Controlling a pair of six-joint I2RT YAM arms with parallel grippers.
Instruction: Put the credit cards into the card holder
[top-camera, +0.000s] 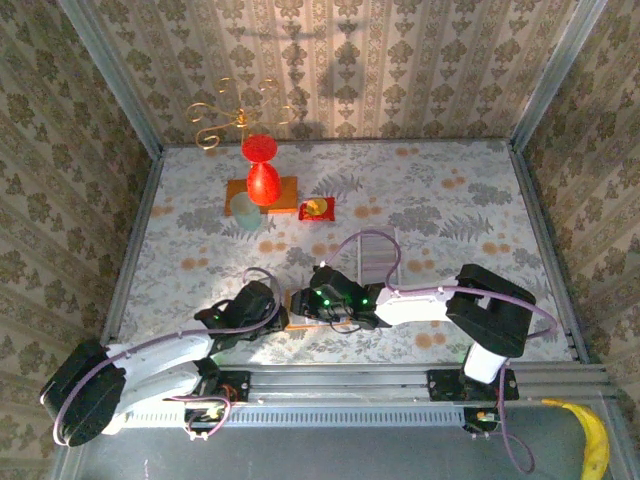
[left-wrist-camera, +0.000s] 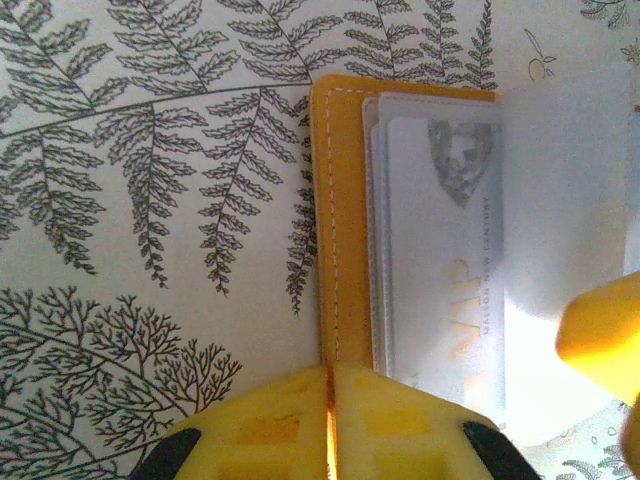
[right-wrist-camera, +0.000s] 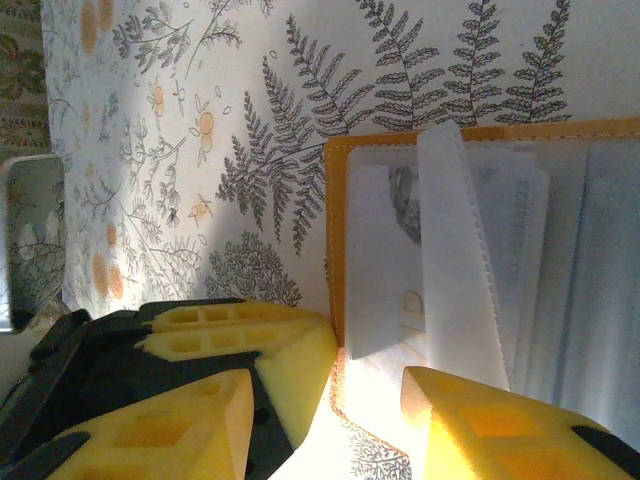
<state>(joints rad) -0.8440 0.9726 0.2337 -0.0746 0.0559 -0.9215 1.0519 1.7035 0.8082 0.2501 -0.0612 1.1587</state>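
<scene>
Both arms reach low and inward from their bases, so that the left gripper (top-camera: 276, 312) and the right gripper (top-camera: 312, 302) come close together, almost nose to nose. The left arm is folded sharply at its elbow, and the right arm reaches out more openly. The left fingers (left-wrist-camera: 270, 425) are pressed together (a thin orange line of the card holder (left-wrist-camera: 340, 220) sits in their seam). The right fingers (right-wrist-camera: 190, 420) stand clearly apart.
</scene>
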